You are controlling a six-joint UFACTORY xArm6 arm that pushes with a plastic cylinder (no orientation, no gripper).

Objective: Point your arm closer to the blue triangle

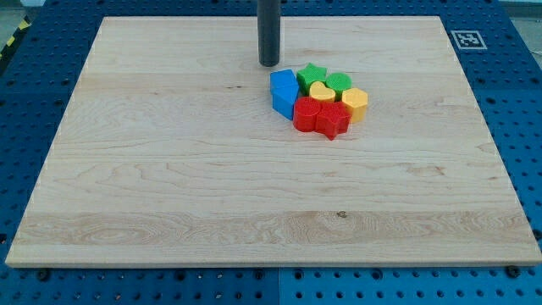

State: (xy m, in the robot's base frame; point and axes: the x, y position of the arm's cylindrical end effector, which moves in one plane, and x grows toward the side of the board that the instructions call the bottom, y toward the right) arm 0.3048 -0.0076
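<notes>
My tip (269, 63) rests on the wooden board near the view's top centre, just above and slightly left of the blue blocks, with a small gap. Two blue blocks sit pressed together at the left end of a tight cluster: an upper one (285, 82) and a lower, wedge-like one (281, 102). I cannot tell for certain which is the triangle. To their right are a green star (312, 74), a green round block (339, 82), a yellow heart (320, 90), a yellow hexagon (355, 102), a red round block (306, 113) and a red star (332, 121).
The wooden board (169, 169) lies on a blue perforated table. A black-and-white marker tag (467, 38) sits off the board's top right corner. The rod's shaft (269, 25) rises out of the view's top.
</notes>
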